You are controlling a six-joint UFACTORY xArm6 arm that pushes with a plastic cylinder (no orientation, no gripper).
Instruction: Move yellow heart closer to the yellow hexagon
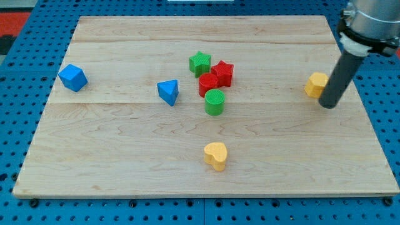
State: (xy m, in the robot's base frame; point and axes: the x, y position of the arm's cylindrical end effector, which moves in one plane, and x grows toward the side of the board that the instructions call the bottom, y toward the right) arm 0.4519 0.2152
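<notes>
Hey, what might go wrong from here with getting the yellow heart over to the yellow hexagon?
1. My tip sits right beside the yellow hexagon, on the view's right; leaving carelessly could knock it further away.
2. The yellow heart lies far off near the view's bottom, so a long off-centre push may let it slip aside.
3. Sweeping across too high up the board could clip the green cylinder and its cluster.
</notes>
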